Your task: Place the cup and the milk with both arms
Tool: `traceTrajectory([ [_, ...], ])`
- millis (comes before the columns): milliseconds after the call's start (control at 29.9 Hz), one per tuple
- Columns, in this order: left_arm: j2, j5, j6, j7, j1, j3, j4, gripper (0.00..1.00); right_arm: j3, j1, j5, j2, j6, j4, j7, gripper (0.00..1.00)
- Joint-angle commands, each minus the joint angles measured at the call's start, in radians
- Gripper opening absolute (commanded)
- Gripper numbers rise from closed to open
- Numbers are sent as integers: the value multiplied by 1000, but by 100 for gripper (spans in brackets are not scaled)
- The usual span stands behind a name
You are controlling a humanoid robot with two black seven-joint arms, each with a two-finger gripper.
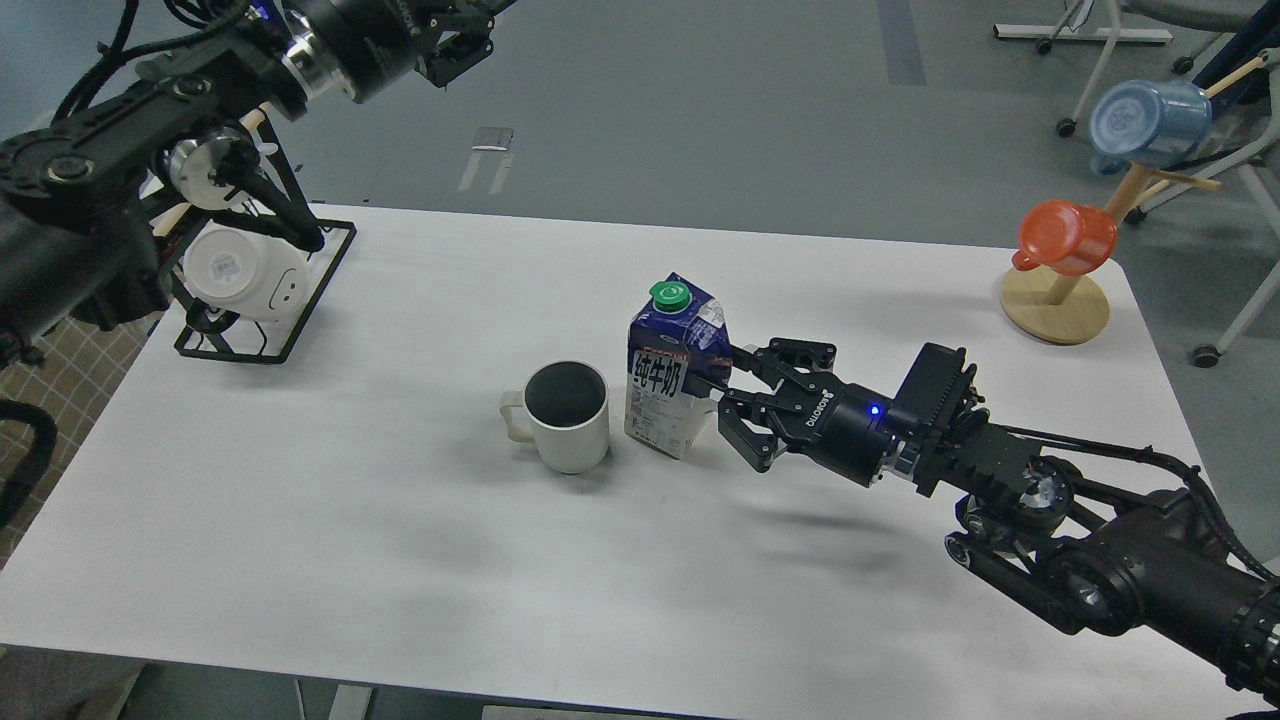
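The milk carton (672, 370), dark blue and white with a green cap, stands upright at the table's middle. The ribbed off-white cup (567, 417) with a dark inside stands just left of it, handle to the left; the two are close together. My right gripper (722, 395) reaches in from the right at the carton's right side, with its fingers opening to let go of the carton's edge. My left gripper (468, 38) is high at the top left, far from both things; it is dark and partly cut off by the frame edge.
A black wire rack (300, 320) holding a smooth white smiley cup (245, 270) stands at the table's left rear, under my left arm. A wooden stand (1056, 305) with an orange cup (1067, 237) and a blue cup (1150, 125) is at the right rear corner.
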Motion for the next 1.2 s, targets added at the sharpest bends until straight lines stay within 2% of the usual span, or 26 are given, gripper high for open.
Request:
traceTrajectory([
  [0,0,0,0,0,0,1,0,90,0,-2,0,0,0,4,0,55],
  [167,2,0,0,0,0,0,0,90,2,-5,2,-9,0,25,0,60],
  [301,2,0,0,0,0,-2,0,90,3,-11,5,-69,0,91,0,64],
  [368,3,0,0,0,0,-2,0,90,5,-14,6,-120,0,142,0,66],
  [501,15,0,0,0,0,-2,0,90,15,-22,23,-309,0,275,0,69],
  [535,15,0,0,0,0,-2,0,90,15,-22,23,-310,0,276,0,69],
  [702,15,0,0,2,0,-3,0,90,58,22,318,-552,0,450,0,70],
  [835,14,-3,0,12,0,-9,2,90,107,137,534,-614,0,458,0,70],
  [869,12,-6,0,18,-2,-9,2,90,126,184,627,-612,45,444,0,70],
  [936,8,-11,0,25,-2,-11,5,90,159,249,782,-608,165,391,0,78],
  [969,5,-11,0,26,-3,-11,6,90,169,269,826,-598,195,371,0,85],
  [1002,-1,-12,0,28,-3,-11,17,90,179,315,907,-557,262,314,0,100],
  [1036,-3,-12,0,28,-3,-11,24,90,181,338,943,-530,295,279,0,100],
  [1069,-6,-12,0,25,-3,-13,41,98,184,387,1004,-478,356,201,0,100],
  [1169,-38,-12,0,25,-3,-35,78,100,189,472,1120,-350,459,34,0,100],
])
